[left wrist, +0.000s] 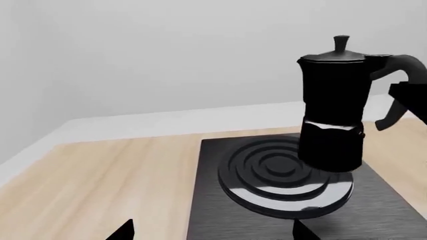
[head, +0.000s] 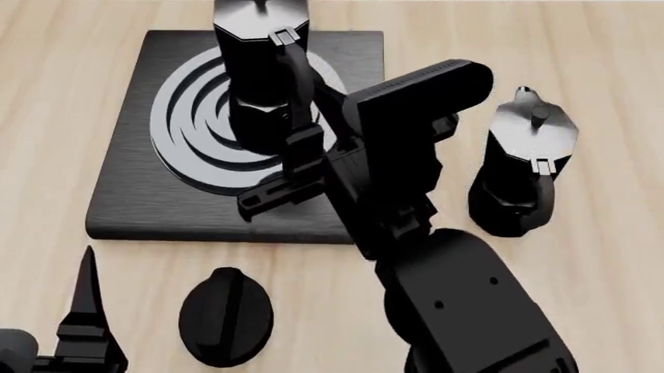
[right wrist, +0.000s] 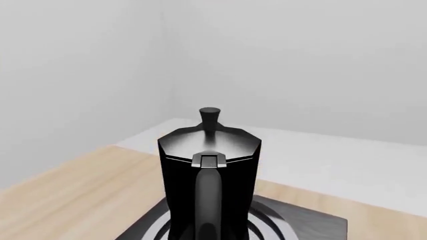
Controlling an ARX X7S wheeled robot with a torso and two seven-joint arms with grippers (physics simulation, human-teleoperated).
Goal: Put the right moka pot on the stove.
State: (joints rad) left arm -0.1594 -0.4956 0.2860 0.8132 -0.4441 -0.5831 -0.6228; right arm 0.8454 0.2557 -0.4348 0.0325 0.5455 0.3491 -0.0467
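We see the pot (head: 260,74) upright above the stove (head: 135,198), over the right part of the burner rings (head: 192,124). In the left wrist view its base (left wrist: 331,150) seems to hang just over the rings (left wrist: 280,180), but we cannot tell for sure whether it touches them. Its handle (head: 295,85) points toward us, and the right tool (head: 301,159) is at that handle, with the right arm (head: 415,202) reaching in from the lower right. The tool looks clenched on the handle, holding the pot. In the right wrist view the handle (right wrist: 208,200) runs straight down the middle of the pot (right wrist: 209,170), with the lid knob (right wrist: 209,116) on top and the rings showing on both sides below.

A second pot (head: 524,167) stands on the bench (head: 612,256) to the right of the stove, apart from it, with its handle also toward us. A round black knob (head: 225,315) lies on the bench just in front of the stove.

The left tool (head: 83,311) sits low at the left front, well apart from the pot but with its tip close to the stove's near left corner. It grips nothing; two finger tips (left wrist: 123,231) show apart in the left wrist view, so it looks released.
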